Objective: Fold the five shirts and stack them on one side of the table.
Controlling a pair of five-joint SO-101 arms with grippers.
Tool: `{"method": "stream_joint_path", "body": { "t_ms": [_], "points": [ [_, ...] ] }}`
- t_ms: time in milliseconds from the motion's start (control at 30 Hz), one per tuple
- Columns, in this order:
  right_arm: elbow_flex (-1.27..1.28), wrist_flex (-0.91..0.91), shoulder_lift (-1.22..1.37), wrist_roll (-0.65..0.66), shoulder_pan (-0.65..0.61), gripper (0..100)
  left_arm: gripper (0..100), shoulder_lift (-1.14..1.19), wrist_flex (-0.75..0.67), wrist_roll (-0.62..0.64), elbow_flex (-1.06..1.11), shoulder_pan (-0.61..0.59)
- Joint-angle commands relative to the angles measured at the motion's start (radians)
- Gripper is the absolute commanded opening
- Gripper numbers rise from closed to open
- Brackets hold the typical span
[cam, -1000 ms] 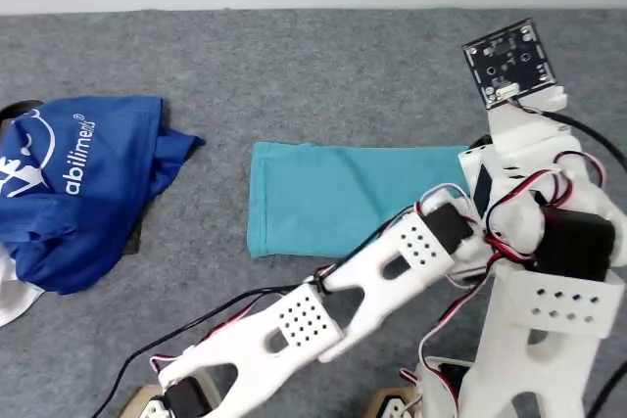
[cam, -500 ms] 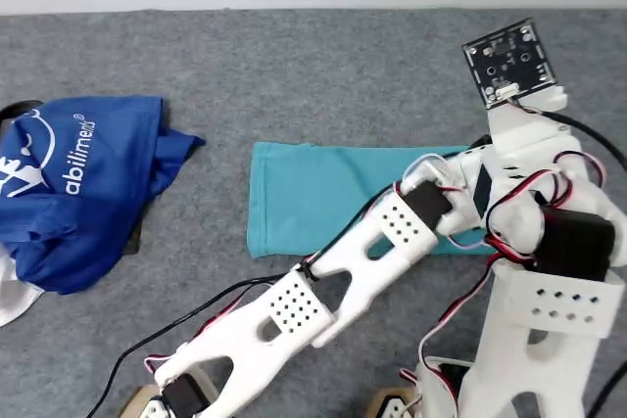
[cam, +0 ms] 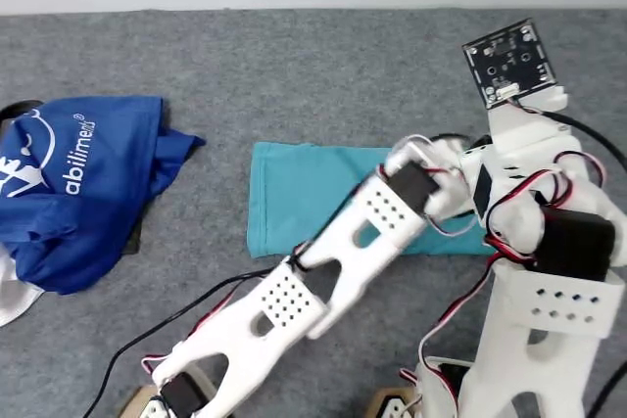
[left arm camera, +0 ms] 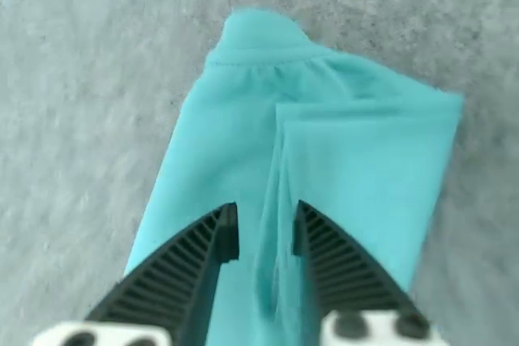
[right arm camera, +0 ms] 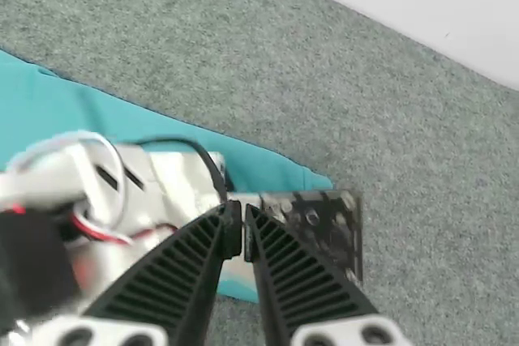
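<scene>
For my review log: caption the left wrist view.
Open left end effector over folded teal shirt on grey table.

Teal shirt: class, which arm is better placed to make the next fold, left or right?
Left, probably. The left gripper, open, hangs over the teal shirt, astride a crease. The right gripper, shut, sits above the left arm, not over bare cloth.

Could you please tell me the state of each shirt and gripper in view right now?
teal shirt: folded into a long strip, flat.
blue shirt: unfolded, crumpled in a heap.
white garment: mostly hidden under the blue shirt.
left gripper: open, over the teal shirt.
right gripper: shut, empty.
</scene>
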Motion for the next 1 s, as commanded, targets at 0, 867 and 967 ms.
{"method": "stream_joint_path", "body": {
  "t_ms": [0,867,967],
  "points": [
    [-0.017,-0.007,-0.019,-0.009,0.001,1.2,6,-0.120,0.164,-0.009,-0.054,-0.063],
    [-0.017,0.134,-0.018,-0.002,0.151,1.4,19,-0.637,0.265,0.284,0.901,-0.638],
    [-0.015,0.134,-0.016,-0.002,0.154,1.4,24,-0.634,0.261,0.345,0.958,-0.663]
  ]
}}
